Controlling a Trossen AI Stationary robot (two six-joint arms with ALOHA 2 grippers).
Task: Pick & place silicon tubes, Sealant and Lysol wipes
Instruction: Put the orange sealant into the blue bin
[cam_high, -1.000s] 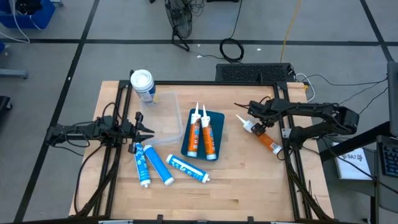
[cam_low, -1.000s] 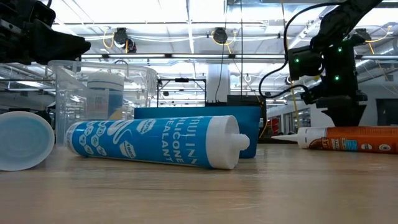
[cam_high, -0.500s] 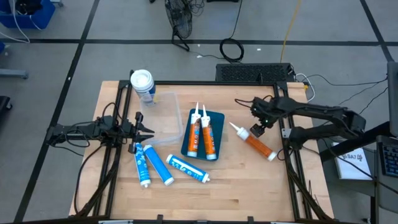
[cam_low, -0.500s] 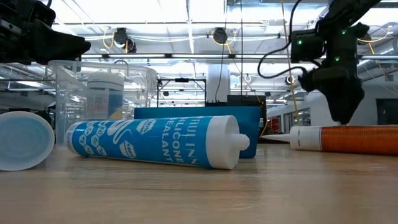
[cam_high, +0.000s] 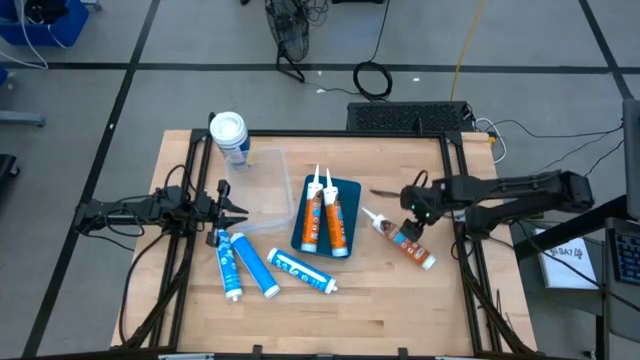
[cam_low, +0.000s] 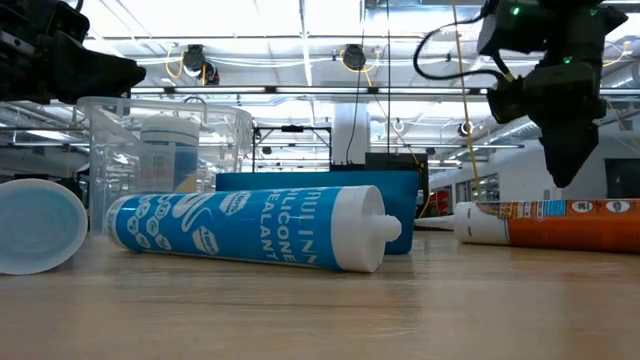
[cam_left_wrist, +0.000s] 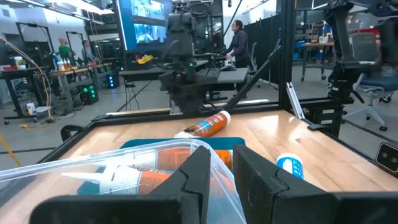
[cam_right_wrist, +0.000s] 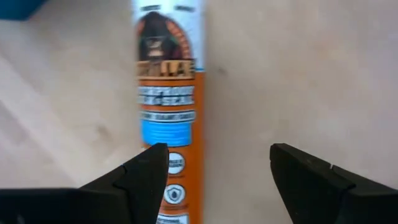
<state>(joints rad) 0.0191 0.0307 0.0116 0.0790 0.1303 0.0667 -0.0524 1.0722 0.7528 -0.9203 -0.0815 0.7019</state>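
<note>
- A pale wooden table (cam_high: 370, 300) with a dark frame is sitting on a grey floor crossed by dark lines, with cables and a black mat lying beyond its far edge.
- Past the table, the room is looking like a bright workshop — ceiling lights, desks, screens, and a person (cam_left_wrist: 238, 41) standing at a bench in the distance.
- The Lysol wipes (cam_high: 229, 138) canister is standing upright at the table's far-left corner, just behind a clear plastic bin (cam_high: 268, 190).
- A blue tray (cam_high: 352, 190) near the middle is holding two orange tubes (cam_high: 326, 215) lying side by side, nozzles pointing to the far edge.
- Three blue-and-white tubes (cam_high: 255, 268) are lying loose on the wood in front of the bin, one of them close to the tray.
- A third orange sealant tube (cam_high: 403, 240) is lying flat on the table, right of the tray, nozzle angled toward it.
- The right gripper (cam_high: 412, 215) is hovering directly over that tube — its fingers (cam_right_wrist: 140, 177) are spread apart, one over it and one off to its side, not clamping it.
- The left gripper (cam_high: 238, 208) is waiting at the left edge beside the bin, fingers nearly closed and holding nothing.
</note>
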